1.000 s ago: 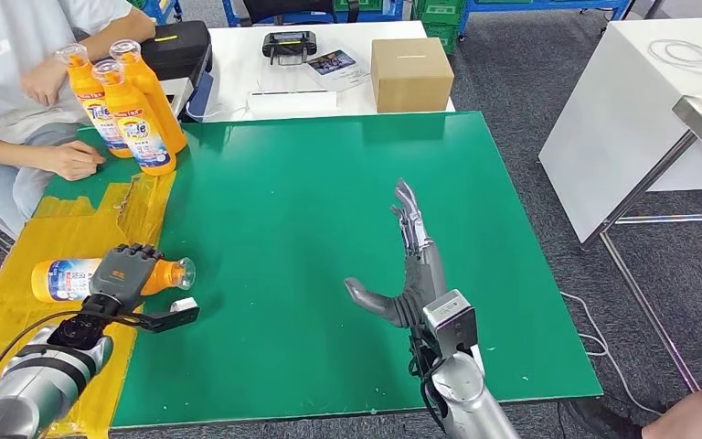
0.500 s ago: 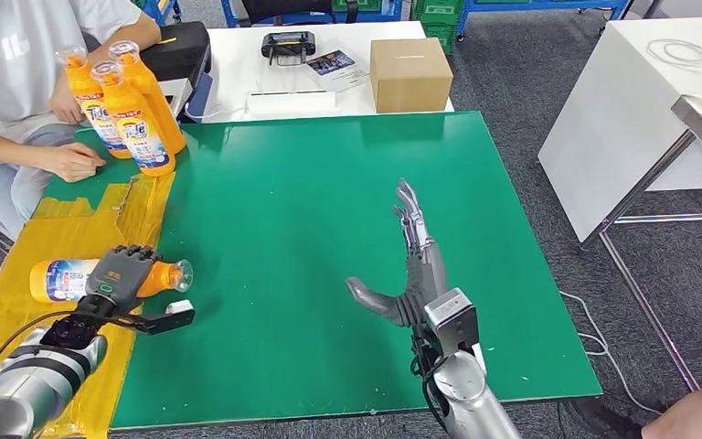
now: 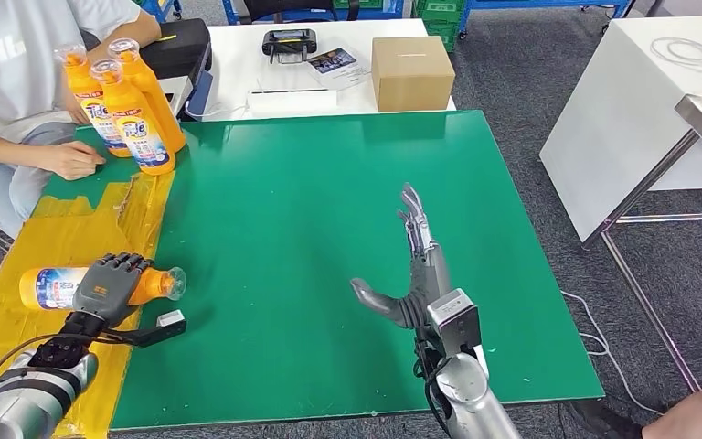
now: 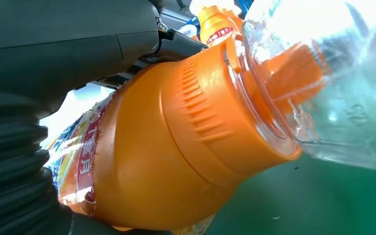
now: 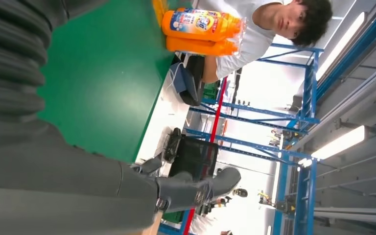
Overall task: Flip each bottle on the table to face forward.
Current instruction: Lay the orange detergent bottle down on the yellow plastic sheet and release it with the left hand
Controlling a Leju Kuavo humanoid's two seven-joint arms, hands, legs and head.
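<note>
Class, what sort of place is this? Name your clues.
Probably a robotics lab or workshop: blue racking under strip lights, a green test mat, and a seated person attending the bottles.

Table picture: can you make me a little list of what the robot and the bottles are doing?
Table: green top with yellow tape on one side
Lying bottle: orange bottle on its side on the yellow tape
Left robot hand: left robot hand grips the lying bottle
Right robot hand: right robot hand open, fingers spread, above the green top
Standing bottles: upright orange bottles at the far corner
Person: a person sits beside them
</note>
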